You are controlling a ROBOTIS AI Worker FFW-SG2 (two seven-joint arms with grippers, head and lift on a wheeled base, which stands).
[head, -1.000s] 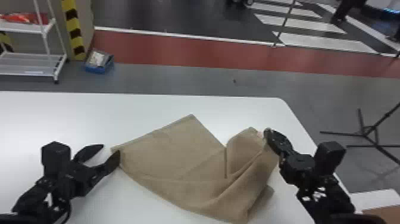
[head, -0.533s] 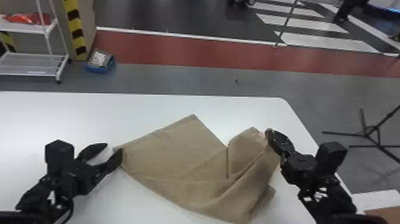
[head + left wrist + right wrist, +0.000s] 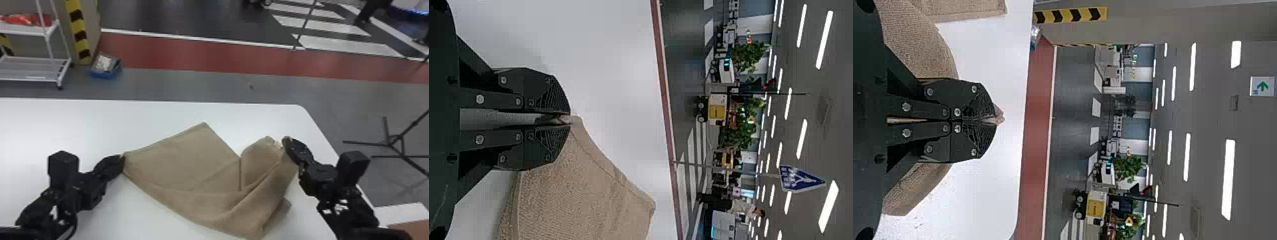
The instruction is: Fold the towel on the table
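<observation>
Towel (image 3: 191, 172) is being held across the surface (image 3: 63, 124), rightward of the left tool (image 3: 569, 119), by which one corner is being pinched shut. Its long axis is being carried sideways toward the right tool (image 3: 990, 120), where a bunched edge is being clamped narrowly. Looser folds are being gathered nearer the right tool, so tautening along that axis is seemingly being called for.

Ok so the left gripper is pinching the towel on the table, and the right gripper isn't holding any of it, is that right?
Not quite: the right gripper is pinching the towel too; in the right wrist view, a bit pokes out between its fingertips. The left gripper part stands.
</observation>
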